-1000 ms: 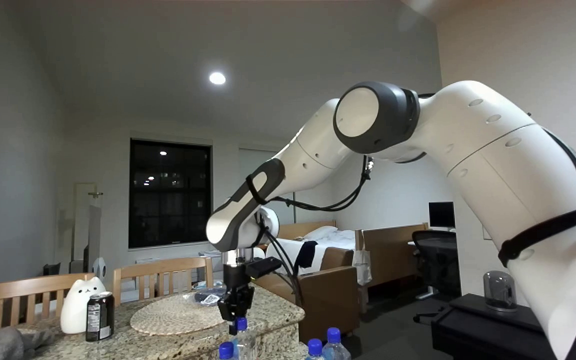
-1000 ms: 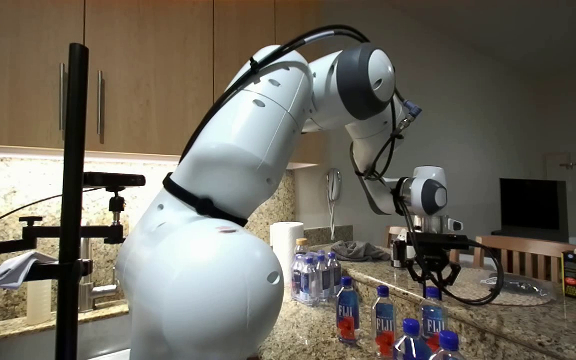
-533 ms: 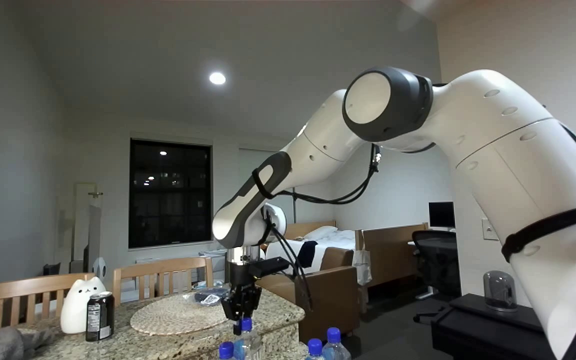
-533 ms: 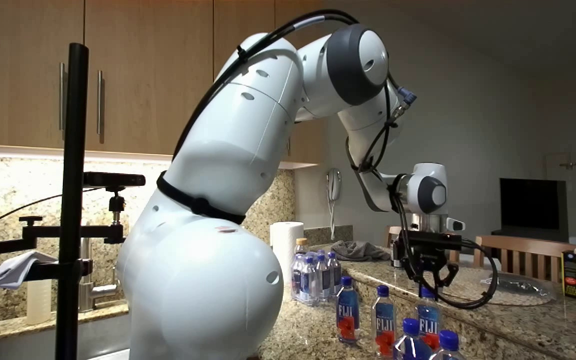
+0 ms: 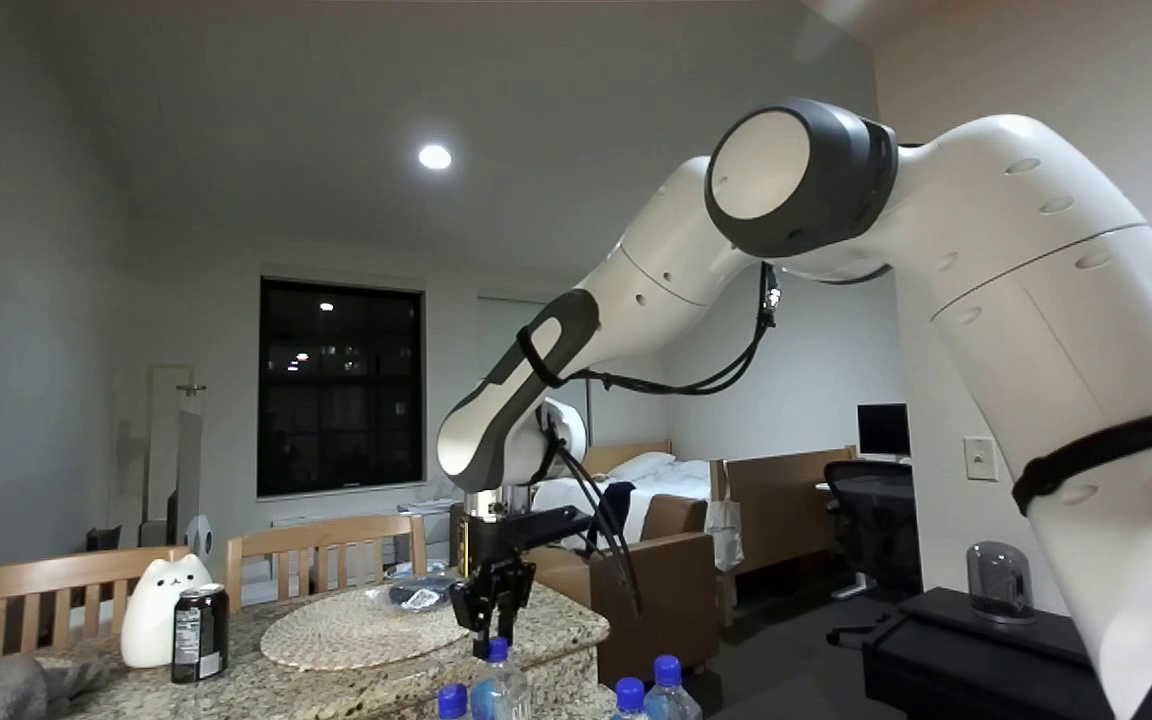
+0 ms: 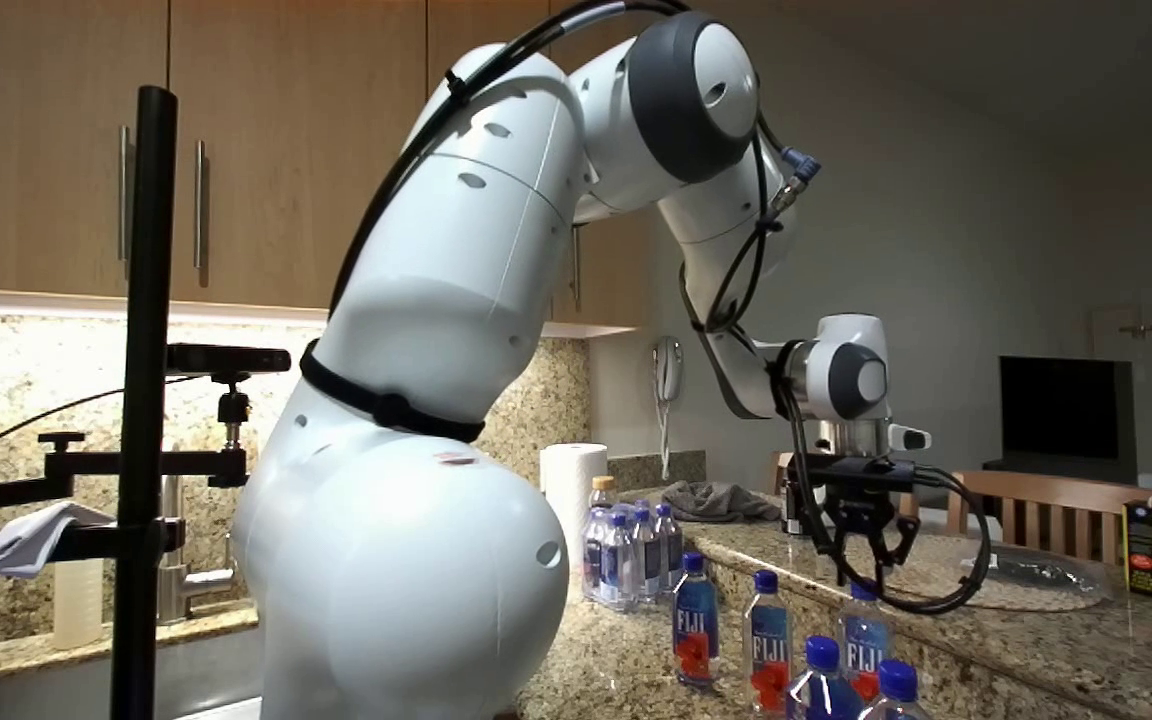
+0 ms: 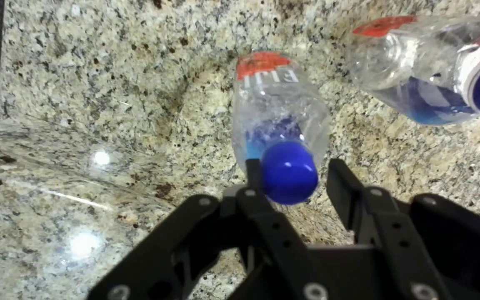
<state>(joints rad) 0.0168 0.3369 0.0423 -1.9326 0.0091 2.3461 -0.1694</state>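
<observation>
My black gripper (image 7: 297,171) is partly open, its fingertips on either side of the blue cap of a clear FIJI bottle (image 7: 277,104). The cap is against or very near the left finger. A gap shows at the right finger. In both exterior views the gripper (image 5: 493,643) (image 6: 861,580) is just over this bottle (image 5: 502,690) (image 6: 864,640), which stands on the granite counter. A second bottle (image 7: 419,71) is to the right in the wrist view. Several more stand nearby, including one with a red flower label (image 6: 696,620). Whether the finger touches the cap cannot be told.
A raised granite ledge (image 6: 986,650) runs beside the bottles. On it are a round woven mat (image 5: 346,635), a plastic package (image 5: 416,592), a black can (image 5: 200,635), a white cat figure (image 5: 161,625) and a drink carton (image 6: 1146,550). Packed bottles (image 6: 626,555) stand farther back.
The arm has risen and drawn back, and the gripper has moved up, with its fingertips now higher about the cap. The bottle beneath has shifted slightly.
</observation>
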